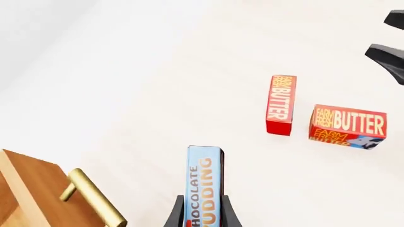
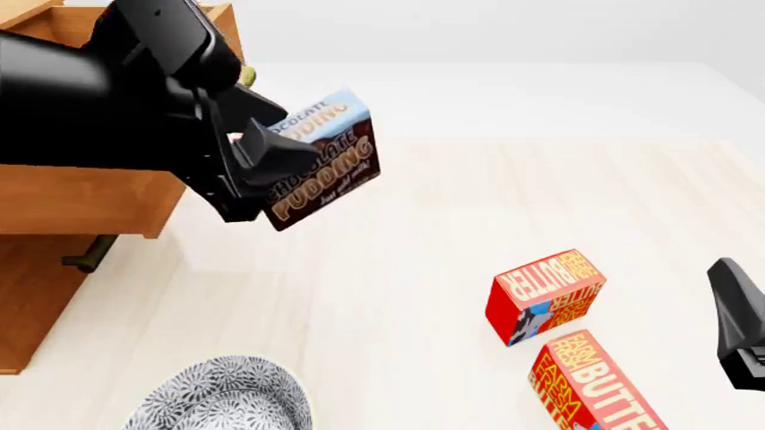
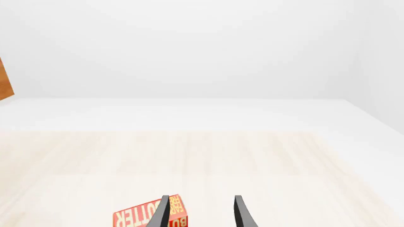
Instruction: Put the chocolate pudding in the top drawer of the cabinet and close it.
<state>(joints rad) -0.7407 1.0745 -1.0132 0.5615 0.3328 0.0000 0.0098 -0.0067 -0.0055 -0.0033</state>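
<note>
My left gripper [image 2: 305, 161] is shut on the chocolate pudding [image 2: 322, 152], a light-blue and brown box held tilted in the air. It hangs just right of the top drawer [image 2: 84, 193], which stands pulled out from the cabinet [image 2: 30, 305]. In the left wrist view the pudding [image 1: 204, 175] stands on edge between my fingers, with the drawer's brass handle [image 1: 94, 198] beside it. My right gripper [image 2: 739, 322] is at the right edge, open, with nothing between its fingers [image 3: 162, 213].
Two red-orange butter boxes [image 2: 544, 296] [image 2: 597, 385] lie on the table near the right gripper. A patterned grey bowl [image 2: 221, 399] sits at the front left. The lower drawer's handle [image 2: 90, 253] shows under the open drawer.
</note>
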